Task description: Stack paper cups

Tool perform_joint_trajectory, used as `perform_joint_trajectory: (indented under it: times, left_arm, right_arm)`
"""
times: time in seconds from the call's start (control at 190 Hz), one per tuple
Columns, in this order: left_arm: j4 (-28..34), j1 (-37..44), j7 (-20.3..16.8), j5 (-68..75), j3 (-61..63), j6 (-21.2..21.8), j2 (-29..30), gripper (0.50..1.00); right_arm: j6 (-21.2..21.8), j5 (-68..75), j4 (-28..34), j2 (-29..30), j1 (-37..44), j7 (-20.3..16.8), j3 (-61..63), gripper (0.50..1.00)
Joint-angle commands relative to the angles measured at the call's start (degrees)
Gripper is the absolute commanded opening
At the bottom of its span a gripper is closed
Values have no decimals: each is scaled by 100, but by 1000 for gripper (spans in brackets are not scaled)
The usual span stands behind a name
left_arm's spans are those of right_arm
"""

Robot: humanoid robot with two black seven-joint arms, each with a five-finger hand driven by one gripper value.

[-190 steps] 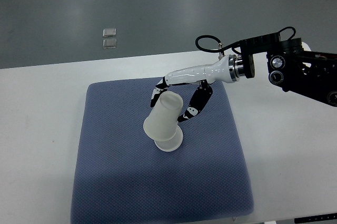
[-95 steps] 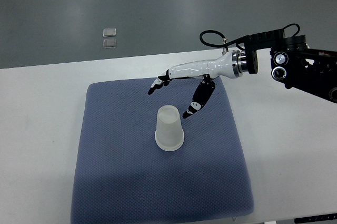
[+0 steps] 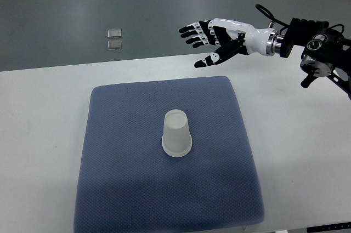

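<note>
Cups [image 3: 176, 134] stacked mouth-down, axis upright, mid-mat [image 3: 120, 189]; right robot hand [image 3: 211, 41] well beyond the mat's far edge, fingers spread wide, empty, cups toward the near-left of it.

Top view. I see only the right arm [image 3: 323, 52], which enters from the right edge near the top of the picture and reaches toward the left. Its dark, boxy forearm section sits at the edge, with a black cable looping over it; a metallic ring marks the wrist [image 3: 272, 43]. Beyond the wrist extends the white-and-black right hand [image 3: 216, 38]. The fingers [image 3: 191, 31] are spread apart and extended leftward, holding nothing. The thumb [image 3: 211, 58] points down and to the left, separated from the fingers.
</note>
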Motion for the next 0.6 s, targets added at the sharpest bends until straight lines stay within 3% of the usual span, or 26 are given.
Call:
perform_joint_trajectory:
  times: [0.0, 0.41, 0.593]
  left_arm:
    - [0, 0, -2, 0, 0, 1, 0, 1000]
    - [0, 0, -2, 0, 0, 1, 0, 1000]
    - [0, 0, -2, 0, 0, 1, 0, 1000]
  right_arm:
    - [-162, 1139, -322, 102, -163, -206, -13, 893]
    - [-1199, 3969, -506, 472, -770, -549, -13, 893]
    - [-1155, 5226, -963, 542, -805, -847, -40, 895]
